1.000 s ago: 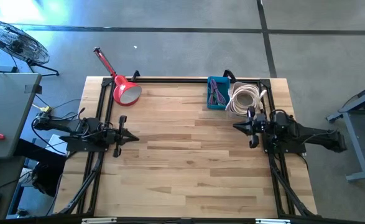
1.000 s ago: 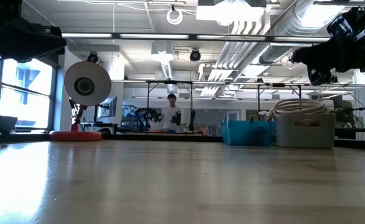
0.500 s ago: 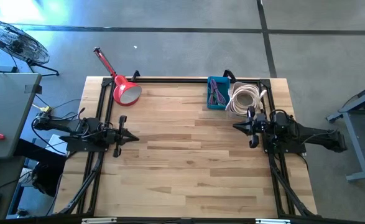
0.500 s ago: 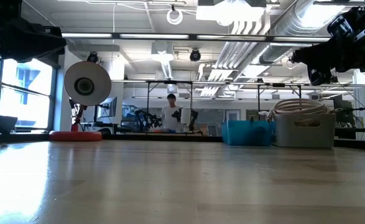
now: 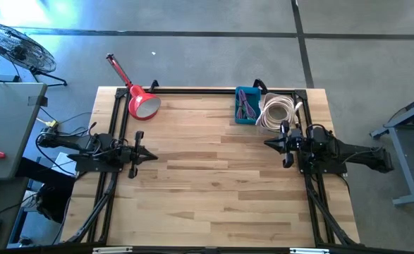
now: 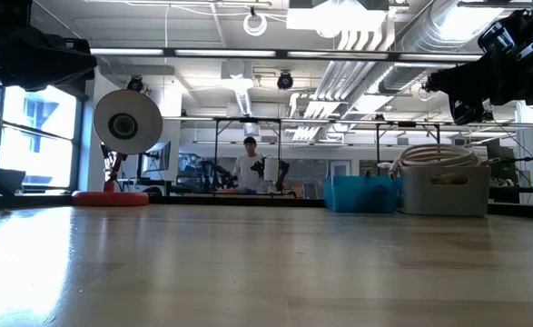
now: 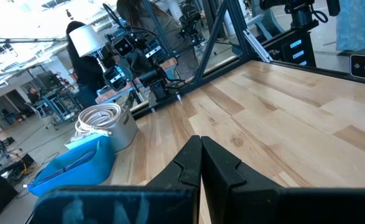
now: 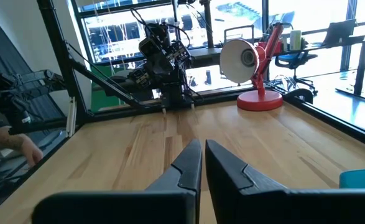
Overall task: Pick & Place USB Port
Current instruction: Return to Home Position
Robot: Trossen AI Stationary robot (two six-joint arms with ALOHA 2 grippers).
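The blue bin (image 6: 361, 194) and gray bin (image 6: 445, 193) are being shown side by side at the table's (image 5: 214, 190) far right corner, touching or nearly so. A purple cable (image 5: 247, 106) is being seen lying in the blue bin; a white cable (image 5: 277, 113), thick and looped in a round coil, is being seen heaped in the gray bin, bulging over its rim. Connector ends cannot be made out. In the low view the purple cable is being hidden by the blue wall. The left gripper (image 5: 152, 156) is being held above the table's left side, fingers pressed together, nothing between them. The right gripper (image 5: 267, 143) is being held just in front of the gray bin, fingers likewise closed on nothing. The arms' bases are being cut off in the low view. A red lamp (image 5: 139, 99) with a round shade is being shown at the far left corner. The tabletop is being shown as pale wood planks framed by black rails. A person (image 6: 248, 168) is being glimpsed far off in the room, too small for detail.
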